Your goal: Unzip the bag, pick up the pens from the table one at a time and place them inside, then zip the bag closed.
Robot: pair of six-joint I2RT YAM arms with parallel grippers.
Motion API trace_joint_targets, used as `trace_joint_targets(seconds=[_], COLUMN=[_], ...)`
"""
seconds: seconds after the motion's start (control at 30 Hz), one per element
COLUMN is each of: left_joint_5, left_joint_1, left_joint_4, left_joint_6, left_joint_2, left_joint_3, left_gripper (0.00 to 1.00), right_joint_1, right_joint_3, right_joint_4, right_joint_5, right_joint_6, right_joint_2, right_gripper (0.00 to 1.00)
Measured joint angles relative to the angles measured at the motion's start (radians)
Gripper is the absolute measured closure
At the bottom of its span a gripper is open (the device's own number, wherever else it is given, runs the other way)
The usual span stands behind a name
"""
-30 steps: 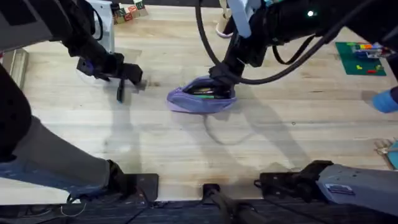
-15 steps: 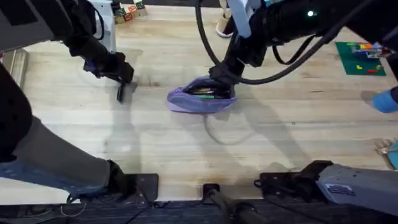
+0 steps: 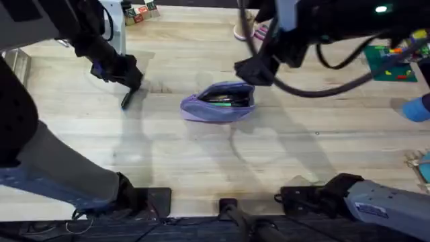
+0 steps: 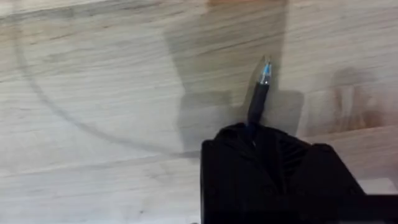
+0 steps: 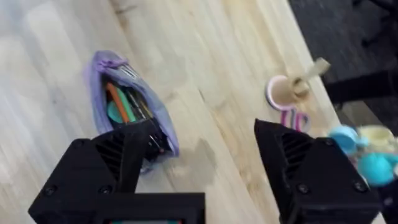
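The lilac bag (image 3: 218, 103) lies mid-table with its zipper open; green and orange items show inside it (image 5: 121, 106). My left gripper (image 3: 129, 79) hovers to the bag's left, shut on the black pen (image 3: 125, 100), whose tip (image 4: 264, 67) sticks out past the black fingers (image 4: 249, 140) over the wooden table (image 3: 201, 154). My right gripper (image 3: 250, 69) hangs open above the bag's far right end, apart from it. Its fingers (image 5: 124, 155) stand wide with nothing between them.
A wooden peg with rings (image 3: 243, 30) stands behind the bag, also seen as a peg stand (image 5: 287, 89) beside coloured toys (image 5: 364, 158). A green mat with small pieces (image 3: 390, 62) sits at the back right, blocks (image 3: 138, 13) at the back left.
My right gripper has lifted off the bag's far edge and moved up and right. My left gripper, now holding the black pen, shifted slightly left.
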Motion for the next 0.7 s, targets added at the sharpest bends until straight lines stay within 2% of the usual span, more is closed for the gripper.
trace_joint_targets(seconds=[0.2, 0.3, 0.4, 0.7], left_joint_5=[-0.039, -0.050, -0.056, -0.051], left_joint_1=[-0.010, -0.054, -0.121, -0.391], left_joint_4=[-0.062, -0.066, -0.075, -0.072], left_joint_6=[0.000, 0.004, 0.013, 0.024], left_joint_2=[0.009, -0.001, -0.041, -0.197], left_joint_3=[0.057, 0.104, 0.133, 0.190], left_gripper=[0.960, 0.960, 0.960, 0.958], right_joint_1=[-0.080, -0.140, -0.199, -0.328], right_joint_3=[0.000, 0.000, 0.000, 0.000], right_joint_4=[-0.025, -0.034, -0.055, -0.107], right_joint_5=[0.016, 0.019, 0.024, 0.031], right_joint_6=[0.048, 0.100, 0.138, 0.170], right_joint_2=[-0.057, -0.074, -0.088, -0.105], right_gripper=[0.005, 0.005, 0.005, 0.005])
